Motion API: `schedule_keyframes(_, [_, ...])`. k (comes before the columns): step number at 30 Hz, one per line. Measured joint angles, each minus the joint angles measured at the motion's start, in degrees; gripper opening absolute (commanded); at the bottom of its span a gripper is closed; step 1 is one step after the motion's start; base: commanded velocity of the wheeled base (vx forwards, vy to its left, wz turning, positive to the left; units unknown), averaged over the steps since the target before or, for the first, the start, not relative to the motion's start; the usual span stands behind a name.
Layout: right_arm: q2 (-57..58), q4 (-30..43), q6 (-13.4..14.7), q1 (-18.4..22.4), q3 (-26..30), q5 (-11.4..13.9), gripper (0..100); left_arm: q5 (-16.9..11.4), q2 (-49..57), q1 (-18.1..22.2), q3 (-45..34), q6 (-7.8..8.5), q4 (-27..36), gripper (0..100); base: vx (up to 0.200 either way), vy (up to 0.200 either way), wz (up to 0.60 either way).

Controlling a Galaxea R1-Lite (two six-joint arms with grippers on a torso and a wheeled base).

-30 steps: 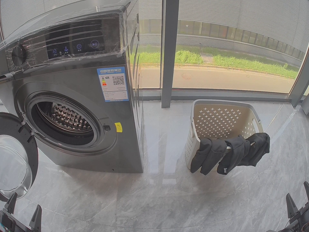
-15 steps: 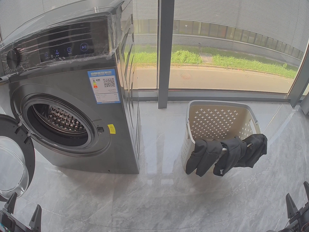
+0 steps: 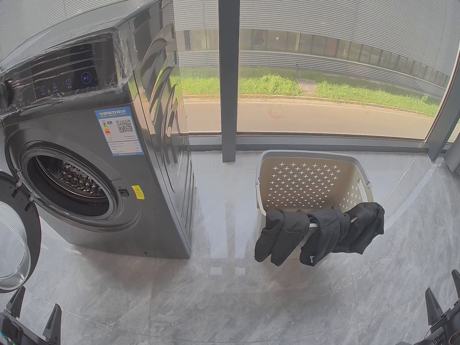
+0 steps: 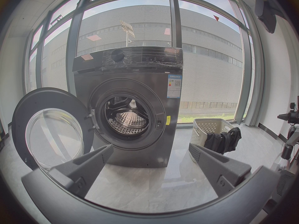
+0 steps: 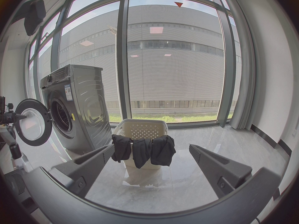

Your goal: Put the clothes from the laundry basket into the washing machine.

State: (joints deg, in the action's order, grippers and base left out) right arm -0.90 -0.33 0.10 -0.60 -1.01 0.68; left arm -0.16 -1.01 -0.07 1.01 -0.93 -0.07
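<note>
A cream laundry basket (image 3: 306,180) (image 4: 208,128) (image 5: 141,129) stands on the floor by the window. Black clothes (image 3: 318,233) (image 4: 224,141) (image 5: 141,150) hang over its near rim. To its left a grey washing machine (image 3: 91,135) (image 4: 134,106) (image 5: 78,106) has its round door (image 3: 14,245) (image 4: 49,126) (image 5: 32,122) swung open, baring the empty drum (image 3: 72,183) (image 4: 127,120). My left gripper (image 3: 33,315) (image 4: 151,153) is open, low at the left, far from the machine. Low at the right, my right gripper (image 3: 445,295) (image 5: 151,153) is open and empty, well short of the basket.
Glossy grey tiled floor (image 3: 230,293) stretches between me, the machine and the basket. A tall window with a dark pillar (image 3: 229,68) runs behind both. A wall and curtain (image 5: 249,87) stand to the right of the basket.
The head view has shifted, so machine and basket sit further left in the picture: the camera has moved right. Both grippers keep their places in the view and stay open.
</note>
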Motion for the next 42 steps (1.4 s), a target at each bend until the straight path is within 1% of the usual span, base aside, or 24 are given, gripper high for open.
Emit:
schedule_keyframes(15, [-0.02, 0.01, 0.00, -0.02, 0.00, 0.00, 100, -0.02, 0.00, -0.02, 0.00, 0.06, 0.00, 100, 0.000, -0.200, 0.00])
schedule_keyframes(42, [-0.02, 0.01, 0.00, 0.00, 0.00, 0.00, 100, -0.02, 0.00, -0.02, 0.00, 0.02, 0.00, 100, 0.000, 0.000, 0.00])
